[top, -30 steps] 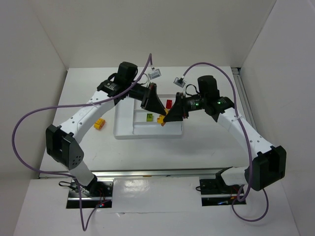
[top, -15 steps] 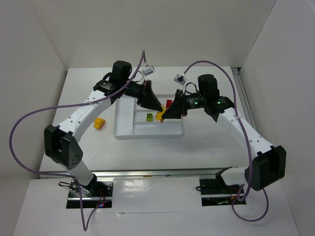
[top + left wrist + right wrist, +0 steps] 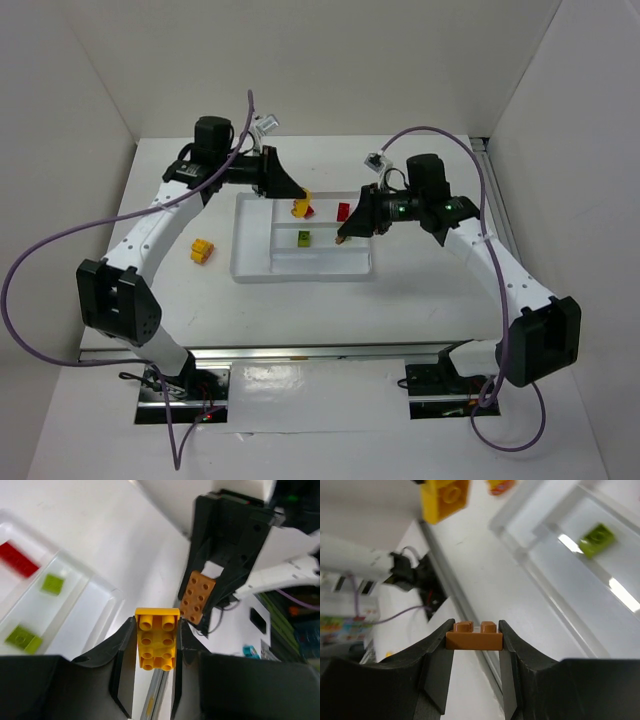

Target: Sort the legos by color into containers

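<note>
From above, my left hand (image 3: 298, 198) is pressed onto the yellow brick (image 3: 299, 208) and holds it over the far edge of the tray (image 3: 250, 270). My right hand (image 3: 345, 236) pinches the orange brick (image 3: 341, 240) over the tray's right half. A second ago both hands met over the middle of the tray with the two bricks together. Now the left one has drawn back toward the far left corner and the bricks are well apart, while the right one has barely moved. A lime brick (image 3: 303, 238) lies in a narrow compartment, a red brick (image 3: 343, 211) lies in the tray farther back, and a loose yellow brick (image 3: 202, 250) sits on the worktop (image 3: 430, 290) left of the tray. From my left wrist, the yellow brick (image 3: 156, 645) shows its studs to the camera, with its long axis running out along my fingers (image 3: 125, 665). Beyond it the orange brick (image 3: 196, 596) hangs in the other hand, studs toward me, its long axis steep and slightly tilted. From my right wrist, the orange brick (image 3: 473, 636) is seen edge-on and spans crosswise from finger to finger, above the tray's rim.
</note>
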